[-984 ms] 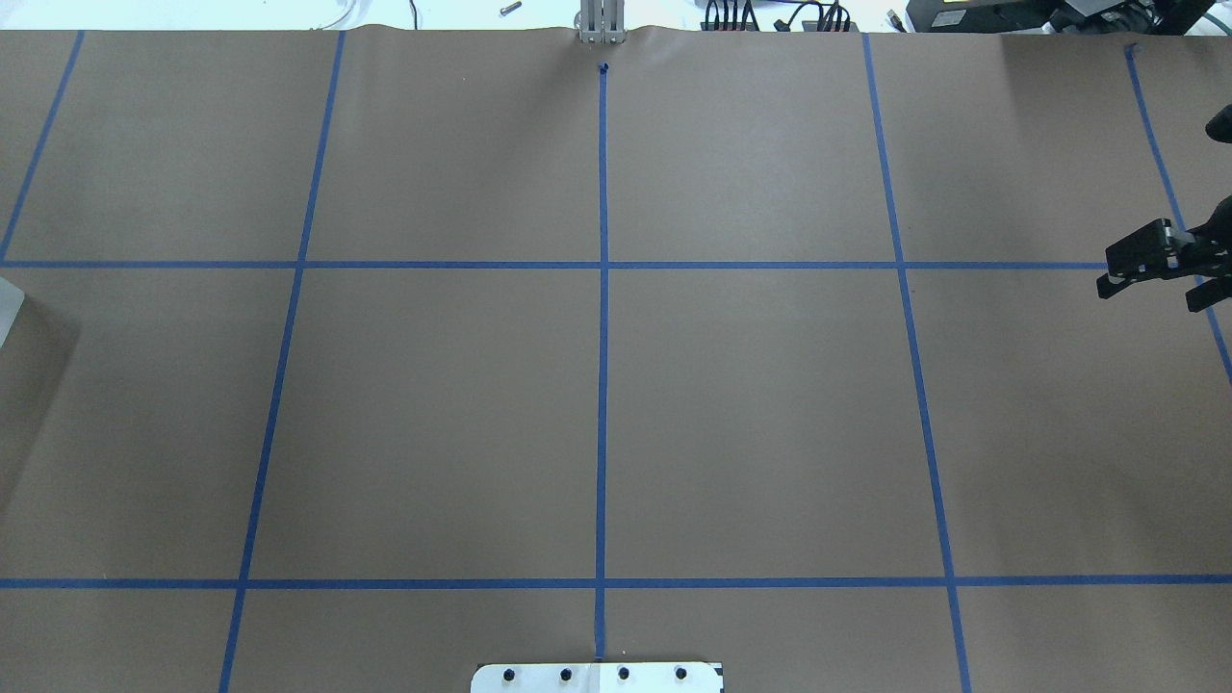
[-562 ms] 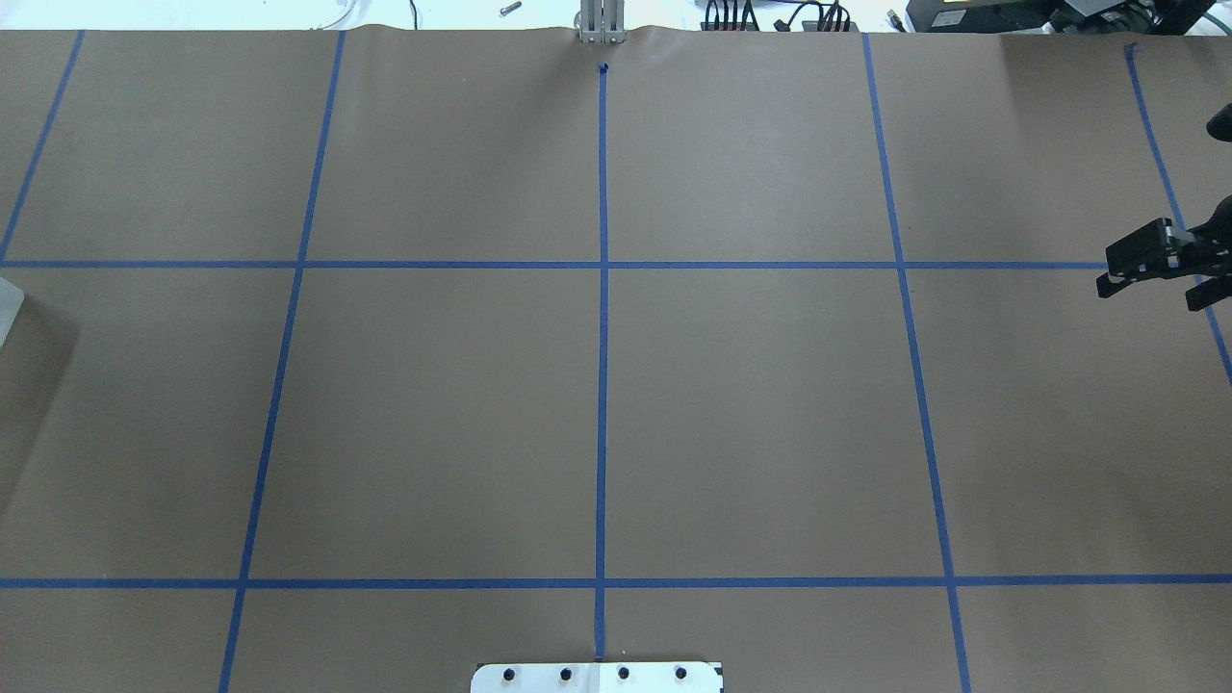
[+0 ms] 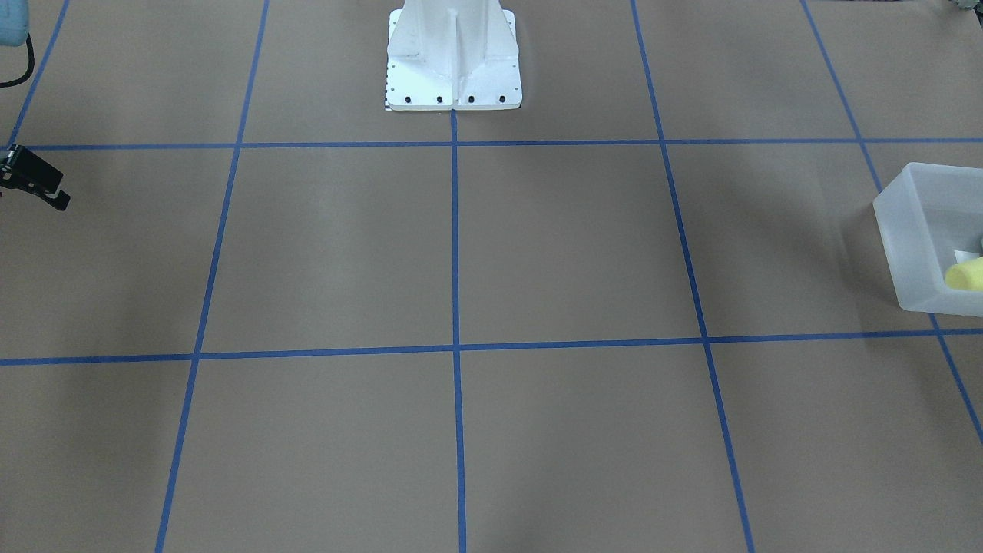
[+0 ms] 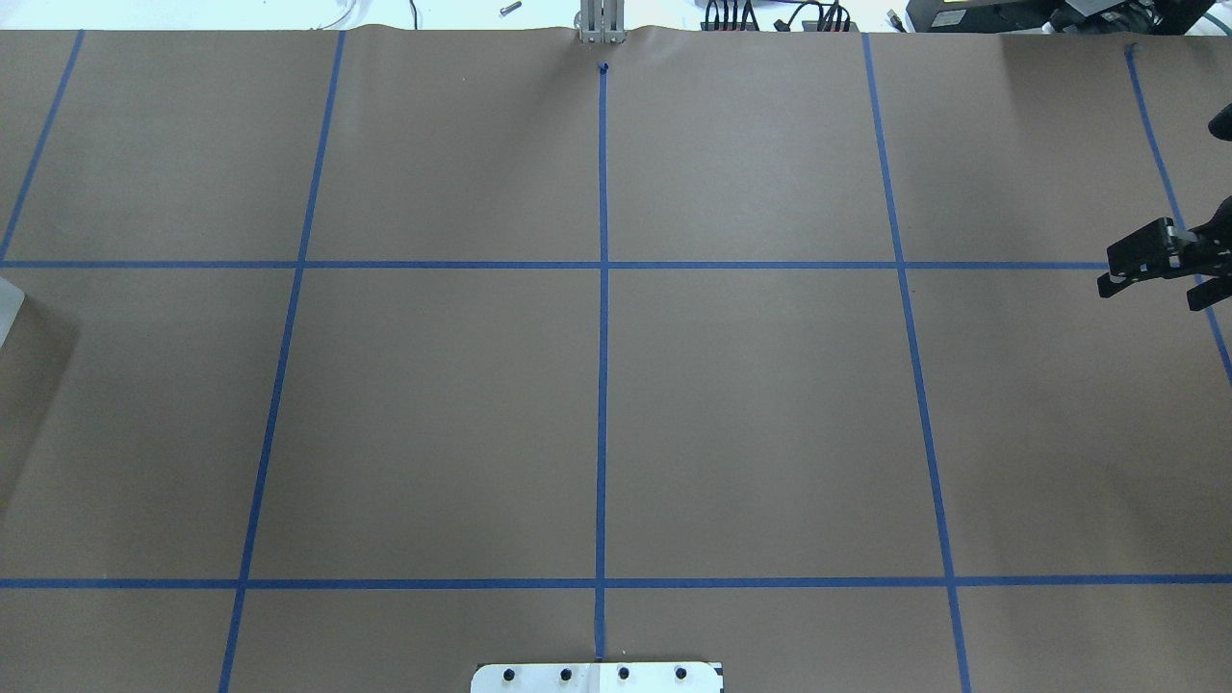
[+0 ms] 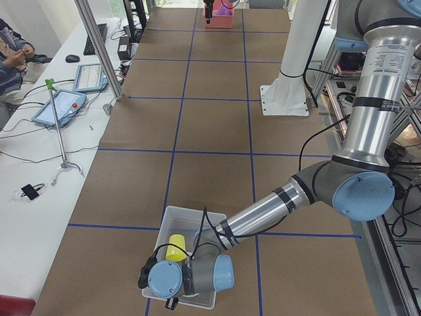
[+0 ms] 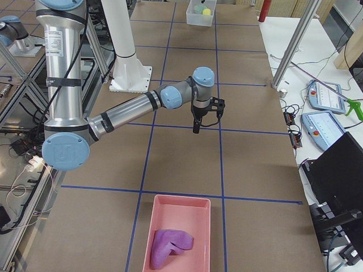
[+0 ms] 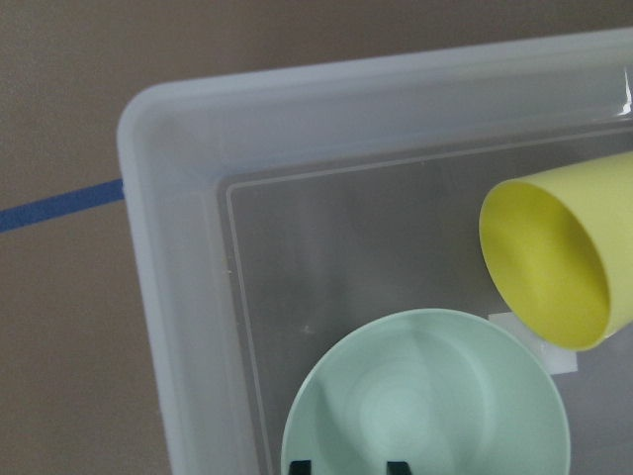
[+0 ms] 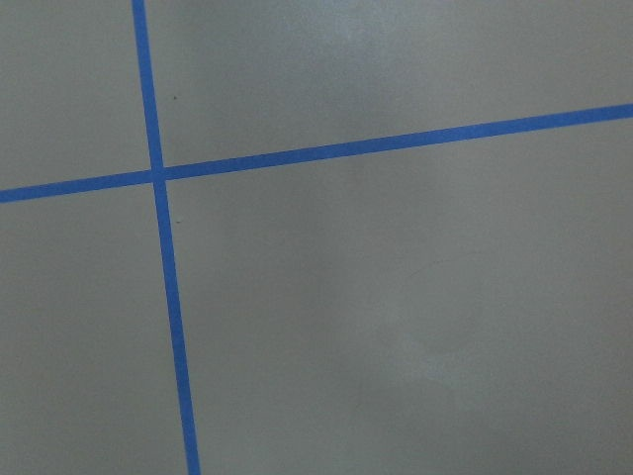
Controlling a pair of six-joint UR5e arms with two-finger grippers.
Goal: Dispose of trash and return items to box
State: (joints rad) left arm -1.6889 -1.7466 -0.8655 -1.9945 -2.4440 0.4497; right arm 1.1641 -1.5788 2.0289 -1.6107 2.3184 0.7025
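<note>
Showing cup (image 7: 554, 262) lying on its side inside box (image 7: 168, 297), open mouth facing the left wrist camera. Showing bowl (image 7: 425, 406) sitting upright on the box floor just beside the cup; not resolving whether the two are touching. Showing a white label (image 7: 562, 362) lying partly under the cup.

Locating the box at the table end on the robot's left: cut off at the right edge of the front-facing view, reduced to a corner at the left edge of the overhead view.

Showing left gripper (image 7: 349, 466) hanging directly above the bowl, at the end of the near arm in the left-side view. Revealing only two dark fingertips (image 7: 302, 465) at the bottom of the wrist view, standing narrowly apart and gripping nothing.

Showing right gripper (image 4: 1150, 292) hovering over the paper near the table's opposite end, pointing downward, fingers spread apart and carrying nothing. Looking down, through the right wrist camera, on a crossing of blue tape (image 8: 158, 176).

Showing table (image 4: 433, 414) covered in brown paper, the tape dividing it into a grid. Showing white pedestal (image 3: 453, 69) standing at the robot's edge, on the centre line. Showing pink tray (image 6: 181, 198) lying at the robot's right end, containing a crumpled purple wad (image 6: 169, 245), well apart from the box.
</note>
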